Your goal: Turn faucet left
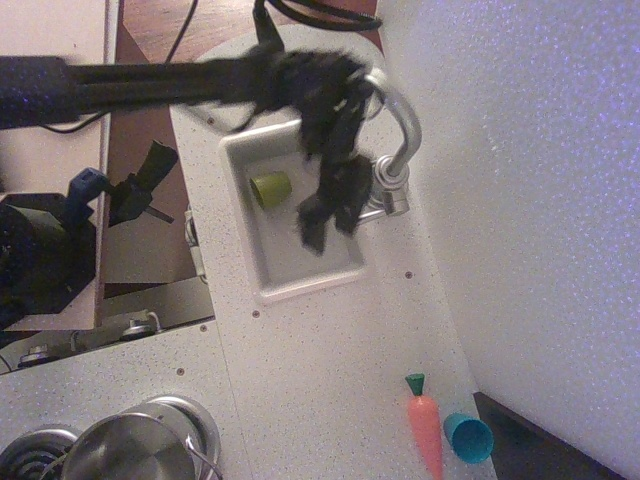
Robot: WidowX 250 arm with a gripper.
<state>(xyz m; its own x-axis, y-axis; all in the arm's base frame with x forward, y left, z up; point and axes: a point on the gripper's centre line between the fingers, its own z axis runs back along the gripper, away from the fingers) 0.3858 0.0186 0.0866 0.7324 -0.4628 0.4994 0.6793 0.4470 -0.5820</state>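
Note:
The faucet is shiny silver with a curved gooseneck spout, a round base and a small side lever, and stands at the sink's right rim. The spout arches toward the top of the view, partly hidden by my arm. My black gripper is motion-blurred and hangs over the right part of the sink basin, just left of the faucet base and lever. Its two fingers look spread apart with nothing between them. Whether it touches the lever is unclear.
The white sink holds a green cup at its left. An orange toy carrot and a blue cup lie at the counter's lower right. A steel pot sits at the lower left. A white wall runs along the right.

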